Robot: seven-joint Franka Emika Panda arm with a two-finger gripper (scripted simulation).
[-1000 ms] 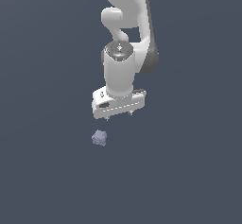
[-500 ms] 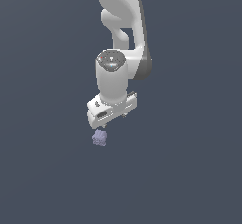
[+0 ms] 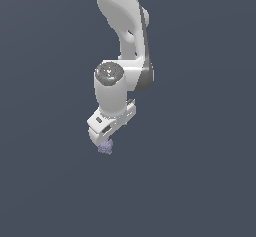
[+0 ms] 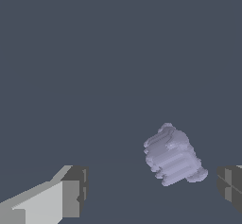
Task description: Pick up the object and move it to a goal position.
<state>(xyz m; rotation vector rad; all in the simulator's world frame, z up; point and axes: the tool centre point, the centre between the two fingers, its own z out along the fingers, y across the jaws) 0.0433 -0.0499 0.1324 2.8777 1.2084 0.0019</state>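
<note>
White hand (image 4: 151,190) spread wide, gripping nothing; the lavender object (image 4: 173,156) lies between its fingers, nearer the three o'clock finger (image 4: 230,186), untouched.

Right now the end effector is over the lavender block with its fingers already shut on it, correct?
Not quite. The end effector is over the lavender block, but it isn't shut on it. The wrist view shows the fingers spread wide with the block lying between them, clear gaps on both sides.
</note>
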